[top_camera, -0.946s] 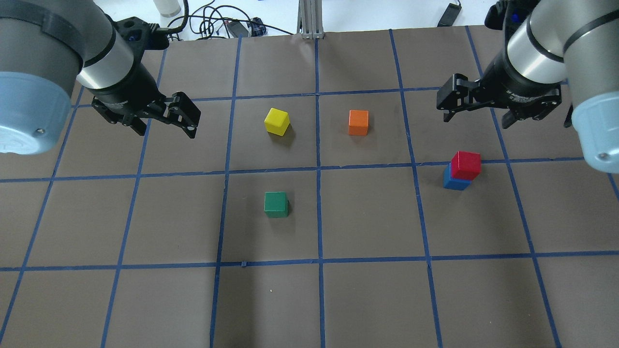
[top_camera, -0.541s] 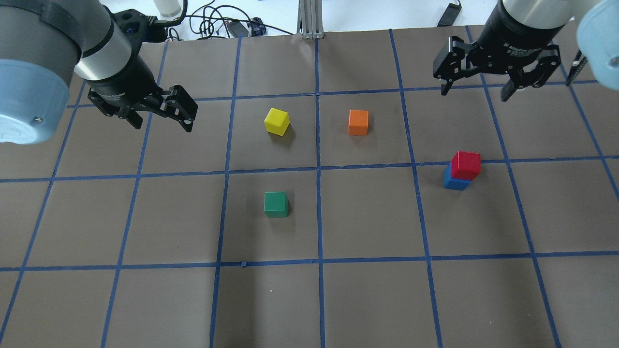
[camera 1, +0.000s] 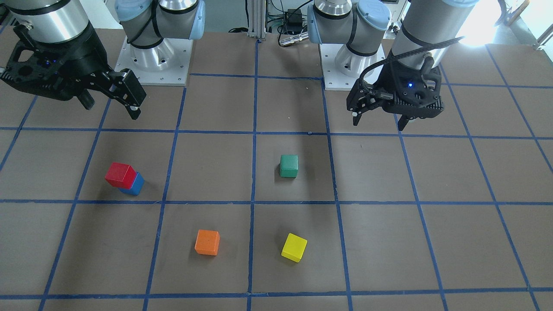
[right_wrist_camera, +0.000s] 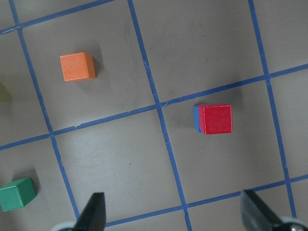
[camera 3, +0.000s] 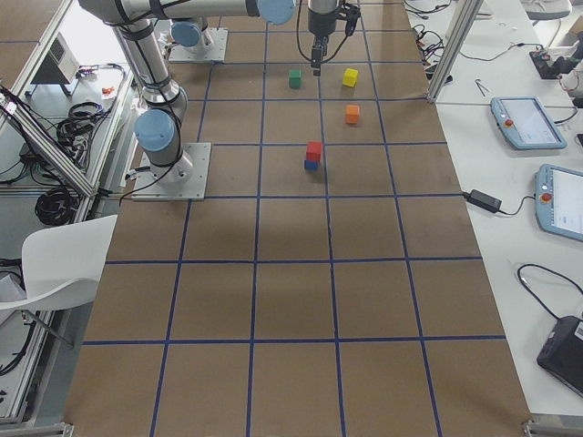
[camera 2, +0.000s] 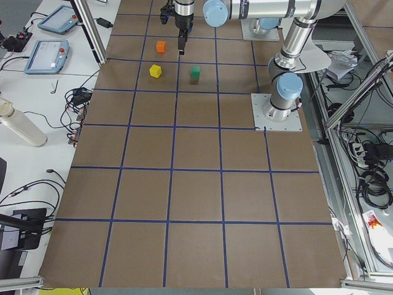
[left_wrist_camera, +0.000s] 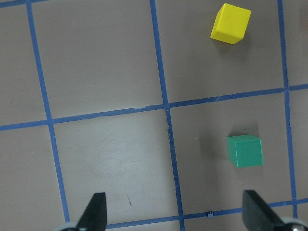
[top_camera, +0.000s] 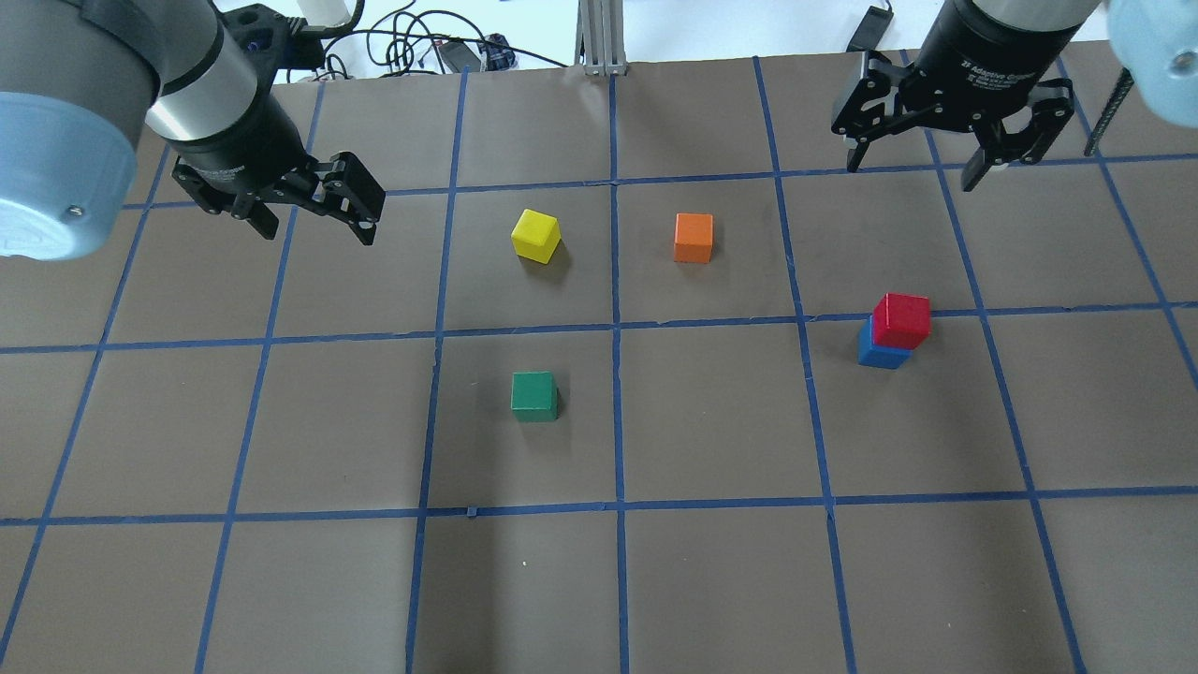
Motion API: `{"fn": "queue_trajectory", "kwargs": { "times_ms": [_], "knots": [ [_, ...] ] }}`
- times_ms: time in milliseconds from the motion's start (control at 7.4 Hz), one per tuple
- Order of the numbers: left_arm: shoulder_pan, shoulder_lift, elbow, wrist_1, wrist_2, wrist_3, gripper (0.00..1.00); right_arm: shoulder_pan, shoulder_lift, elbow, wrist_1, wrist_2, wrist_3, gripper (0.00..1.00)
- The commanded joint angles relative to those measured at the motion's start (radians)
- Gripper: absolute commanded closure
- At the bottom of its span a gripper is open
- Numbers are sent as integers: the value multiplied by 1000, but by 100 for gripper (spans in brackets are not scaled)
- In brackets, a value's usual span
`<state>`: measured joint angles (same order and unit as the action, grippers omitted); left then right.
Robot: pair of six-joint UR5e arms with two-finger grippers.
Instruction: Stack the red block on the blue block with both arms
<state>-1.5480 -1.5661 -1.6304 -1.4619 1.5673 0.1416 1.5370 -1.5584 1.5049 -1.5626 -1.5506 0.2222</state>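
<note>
The right two-finger gripper [top_camera: 913, 174] is retreating far from the stack, wide open and empty (left two-finger gripper [top_camera: 316, 230] likewise). The small red cube block [top_camera: 902, 320] is sitting slightly offset on the blue cube block [top_camera: 878, 355] at the right; the task seems finished.

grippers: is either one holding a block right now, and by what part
Nothing is held. The left gripper and the right gripper are both open and empty, jaws apart. The red block sits on the blue block, touched by neither.

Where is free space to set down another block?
Bare: the square between the green block and the red block on the blue block, and the one left of the green block. Crowded: near yellow block and orange block.
</note>
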Motion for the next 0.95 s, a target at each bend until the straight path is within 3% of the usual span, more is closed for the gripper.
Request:
{"fn": "queue_trajectory", "kwargs": {
  "times_ms": [0, 811],
  "knots": [
    [0, 0, 1, 2, -3, -4, 0, 0, 1, 0, -5, -2, 3, 0],
    [-3, 1, 0, 2, 7, -7, 0, 0, 0, -2, -4, -6, 6, 0]
  ]
}}
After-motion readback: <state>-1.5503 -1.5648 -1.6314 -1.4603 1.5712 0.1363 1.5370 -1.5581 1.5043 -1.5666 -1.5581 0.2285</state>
